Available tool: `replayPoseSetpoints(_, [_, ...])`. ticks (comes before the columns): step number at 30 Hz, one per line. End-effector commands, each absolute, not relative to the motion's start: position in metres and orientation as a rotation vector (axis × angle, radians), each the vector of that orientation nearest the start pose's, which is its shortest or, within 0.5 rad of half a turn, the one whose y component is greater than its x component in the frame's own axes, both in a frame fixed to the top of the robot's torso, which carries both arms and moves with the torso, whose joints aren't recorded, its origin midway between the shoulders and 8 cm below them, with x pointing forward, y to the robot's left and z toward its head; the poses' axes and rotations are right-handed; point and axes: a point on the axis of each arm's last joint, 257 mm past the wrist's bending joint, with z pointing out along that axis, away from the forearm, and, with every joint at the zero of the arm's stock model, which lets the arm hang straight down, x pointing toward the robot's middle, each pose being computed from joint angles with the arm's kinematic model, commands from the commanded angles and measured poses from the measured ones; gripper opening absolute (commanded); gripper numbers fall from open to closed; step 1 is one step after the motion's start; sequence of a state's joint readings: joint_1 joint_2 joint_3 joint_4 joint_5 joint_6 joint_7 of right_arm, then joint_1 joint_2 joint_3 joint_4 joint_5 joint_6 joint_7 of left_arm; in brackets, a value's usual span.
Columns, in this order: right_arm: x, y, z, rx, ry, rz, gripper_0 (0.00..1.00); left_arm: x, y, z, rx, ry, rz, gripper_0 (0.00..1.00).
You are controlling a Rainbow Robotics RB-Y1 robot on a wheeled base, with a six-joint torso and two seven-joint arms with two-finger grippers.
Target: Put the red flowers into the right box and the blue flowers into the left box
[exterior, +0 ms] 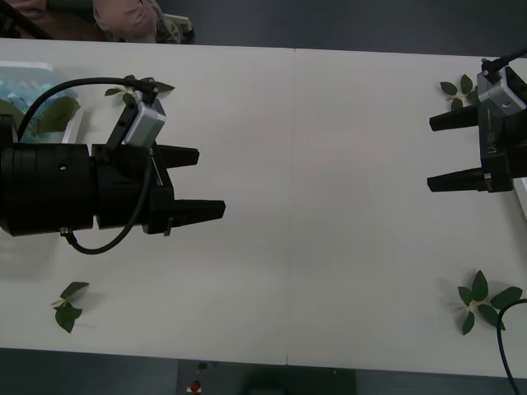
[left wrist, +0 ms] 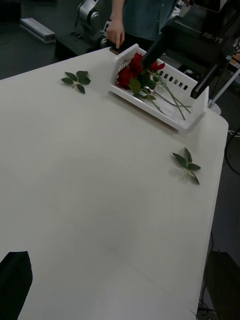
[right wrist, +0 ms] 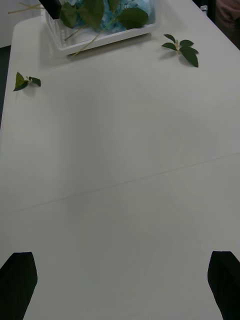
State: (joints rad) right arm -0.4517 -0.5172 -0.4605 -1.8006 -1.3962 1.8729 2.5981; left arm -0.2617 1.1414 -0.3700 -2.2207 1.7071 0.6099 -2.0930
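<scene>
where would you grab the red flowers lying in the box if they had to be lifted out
Probably by the thin green stems, partway along, rather than the soft blooms. The red flowers lie flat in the right box, heads bunched at one end and stems trailing toward the other. The raised walls block the sides, so come straight down from above with the jaws set across the stems.

A robot test lab.
A white table (exterior: 329, 206) with flower boxes and leaf sprigs on a dark floor, with metal rails (left wrist: 37, 29) and machine parts (left wrist: 90, 15) beside a standing person (left wrist: 142, 20).
</scene>
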Motion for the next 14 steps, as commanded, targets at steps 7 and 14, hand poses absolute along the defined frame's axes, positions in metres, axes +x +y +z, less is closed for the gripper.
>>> replayPoseSetpoints(7, [0.4169,-0.2183,-0.0776,-1.461,1.634,0.43,1.0,0.3748,0.0656,-0.0758,1.108,1.631,-0.725,1.0])
replayPoseSetpoints(14, [0.4169,-0.2183,-0.0776,-1.461,1.634,0.43,1.0,0.3748,0.0656,-0.0758,1.108,1.631,-0.725,1.0])
